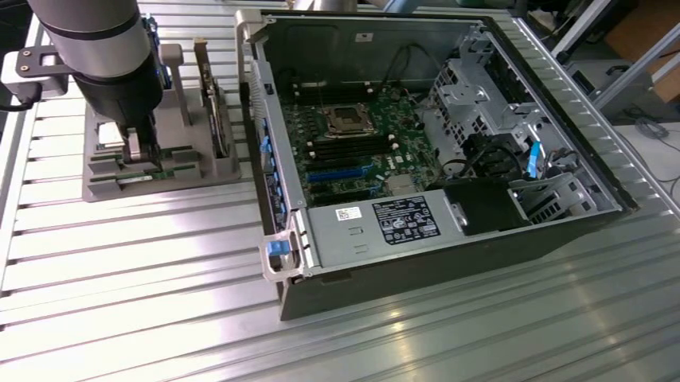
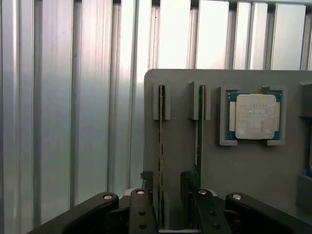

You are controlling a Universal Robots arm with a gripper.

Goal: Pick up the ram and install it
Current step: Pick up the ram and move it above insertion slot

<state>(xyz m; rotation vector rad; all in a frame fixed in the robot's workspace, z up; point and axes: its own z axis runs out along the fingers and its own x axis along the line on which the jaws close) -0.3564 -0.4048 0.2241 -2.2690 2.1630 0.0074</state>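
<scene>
The ribbed metal table bears a grey holder and open computer case.

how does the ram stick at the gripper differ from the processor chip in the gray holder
The ram stick stands on edge in a narrow slot; the processor chip lies flat in a square pocket. The ram stick is long and thin; the processor chip is square with a silver top. The ram stick sits between the fingers of the open gripper; the processor chip lies apart from it. Both rest in the gray holder.
</scene>
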